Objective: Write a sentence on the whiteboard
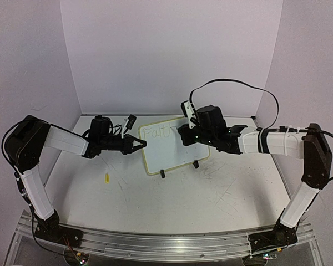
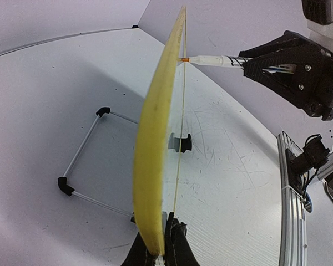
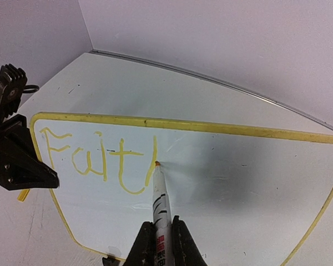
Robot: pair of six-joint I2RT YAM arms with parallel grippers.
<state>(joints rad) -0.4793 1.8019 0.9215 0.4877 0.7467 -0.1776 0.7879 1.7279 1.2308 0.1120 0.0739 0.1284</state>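
We logged a white table (image 1: pixel 222 194); on it, toward the back, the whiteboard (image 1: pixel 166 155), propped tilted on its stand; left gripper (image 1: pixel 142 145) clamped on its left rim; right gripper (image 3: pixel 161 230) clamped on a marker (image 3: pixel 160 194), tip touching the board beside yellow lettering (image 3: pixel 94 160).

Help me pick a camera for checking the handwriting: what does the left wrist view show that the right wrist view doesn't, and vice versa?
Only the left wrist view: the whiteboard edge-on, with its wire stand behind it. Only the right wrist view: the board's face, with yellow letters reading roughly "Fait". Both: the left gripper shut on the yellow rim, and the right gripper holding the marker, its tip touching the board.
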